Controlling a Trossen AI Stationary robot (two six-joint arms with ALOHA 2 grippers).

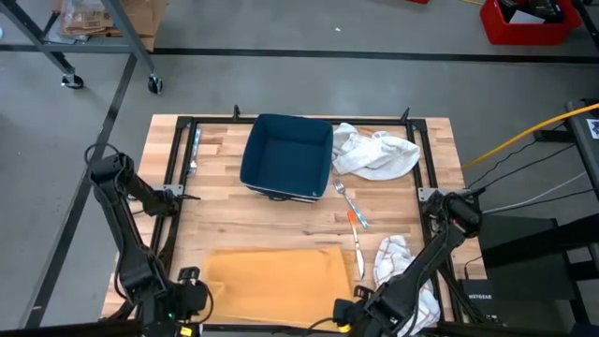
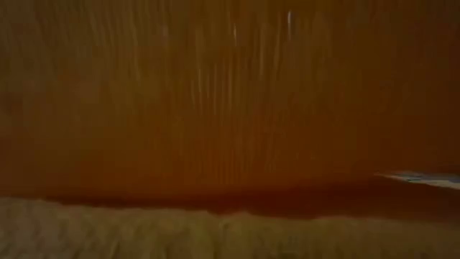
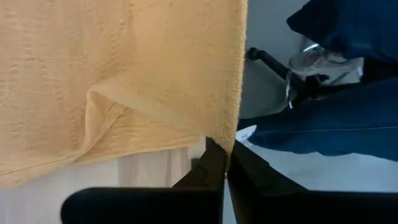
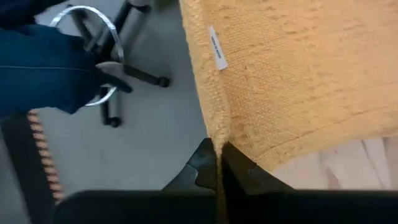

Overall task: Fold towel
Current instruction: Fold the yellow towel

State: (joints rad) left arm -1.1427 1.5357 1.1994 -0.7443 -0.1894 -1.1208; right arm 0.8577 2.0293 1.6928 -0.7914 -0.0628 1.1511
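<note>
Towel (image 1: 277, 272) fills low view, hiding all | left gripper (image 3: 217, 163) pinches corner | right gripper (image 4: 217, 163) pinches edge

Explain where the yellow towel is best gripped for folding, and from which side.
Grip the yellow towel at its two near corners, coming from the table's near edge: it hangs with that hem held up off the table, nearest both arms. The left gripper and right gripper already pinch it there, jaws shut on the hem.

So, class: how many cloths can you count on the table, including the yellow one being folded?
3: the yellow towel at the near edge, a white cloth beside the blue bin, and another white cloth by the right arm. Others may be hidden.
</note>
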